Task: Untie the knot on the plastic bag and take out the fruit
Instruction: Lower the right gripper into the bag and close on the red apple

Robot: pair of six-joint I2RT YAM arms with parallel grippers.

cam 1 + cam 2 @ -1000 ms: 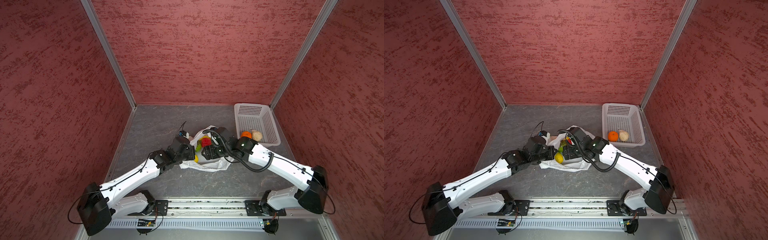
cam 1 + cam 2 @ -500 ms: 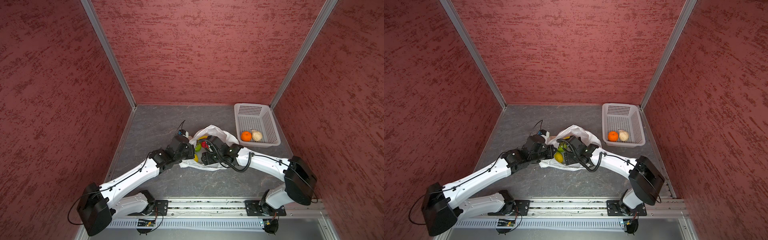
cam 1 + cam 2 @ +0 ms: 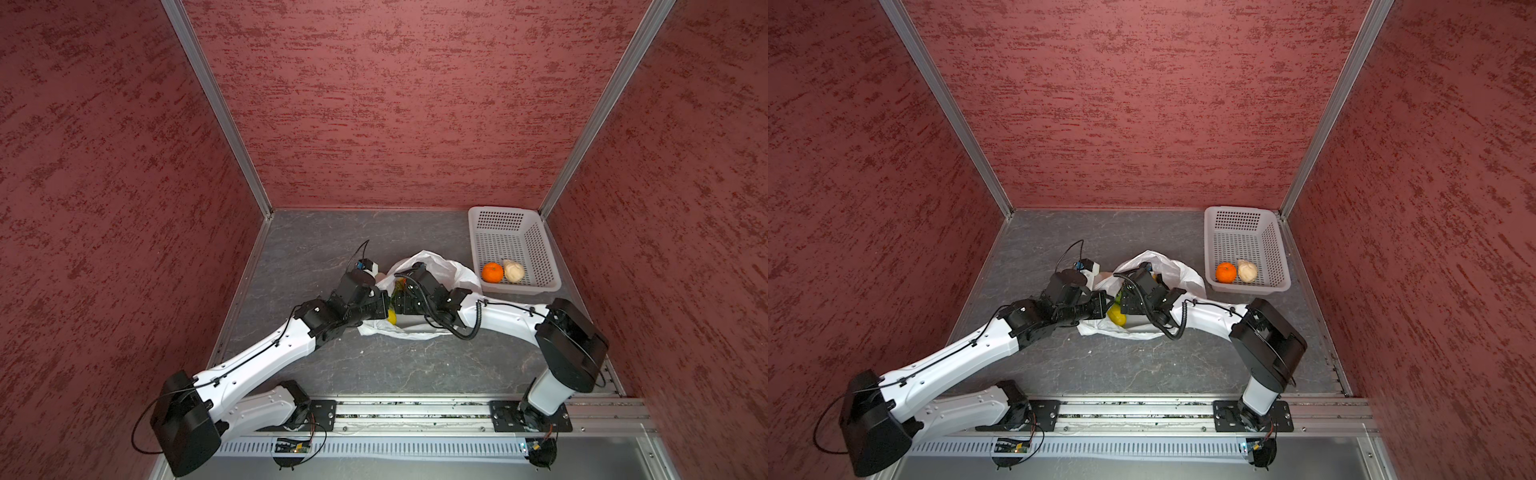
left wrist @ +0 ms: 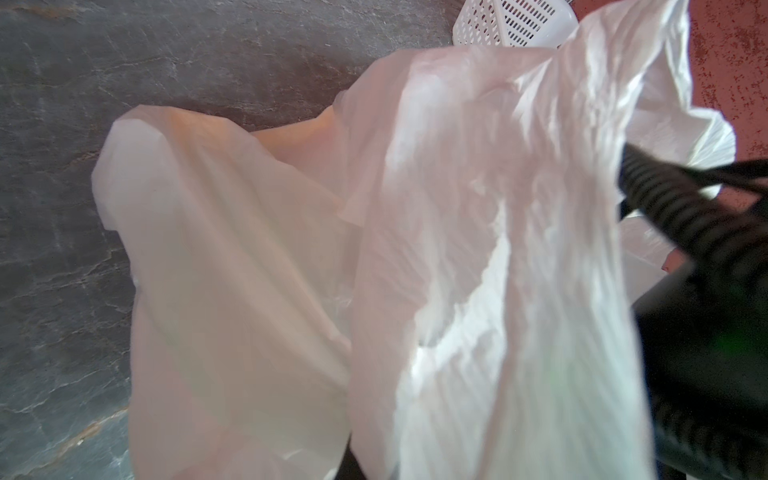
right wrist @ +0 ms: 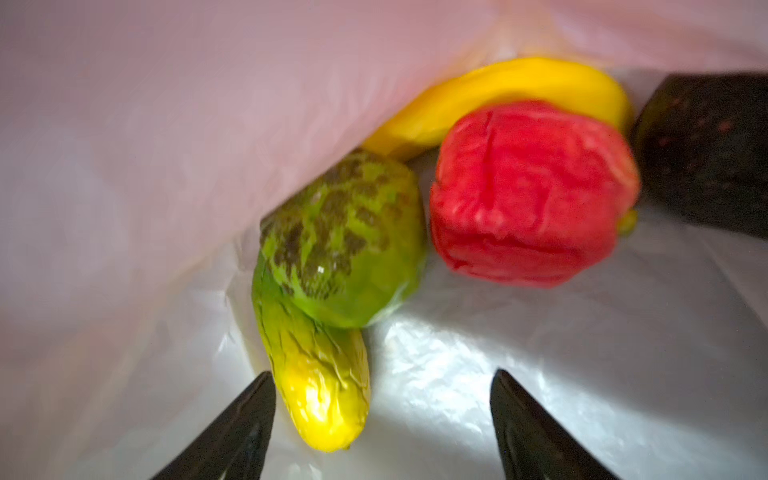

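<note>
The plastic bag (image 3: 440, 266) (image 3: 1177, 270) lies mid-floor with its mouth held open; the knot is out of view. My left gripper (image 3: 383, 302) is shut on the bag's left rim, and the film (image 4: 457, 208) drapes across the left wrist view and hides the fingers. My right gripper (image 5: 382, 374) (image 3: 401, 305) is open inside the bag. A yellow-green oblong fruit (image 5: 320, 395) lies between its fingertips, close to one finger. Behind it sit a green apple (image 5: 345, 249), a red bell pepper (image 5: 532, 195), a yellow banana (image 5: 498, 91) and a dark piece (image 5: 706, 153).
A white perforated basket (image 3: 536, 245) stands at the back right by the wall, holding an orange ball (image 3: 492, 272) and a beige round piece (image 3: 513, 271). Red walls close in three sides. The arm bases sit on the front rail (image 3: 415, 409).
My right arm has folded down and back, and its open gripper has gone lower and deeper into the bag. The left arm has held its grip in place.
</note>
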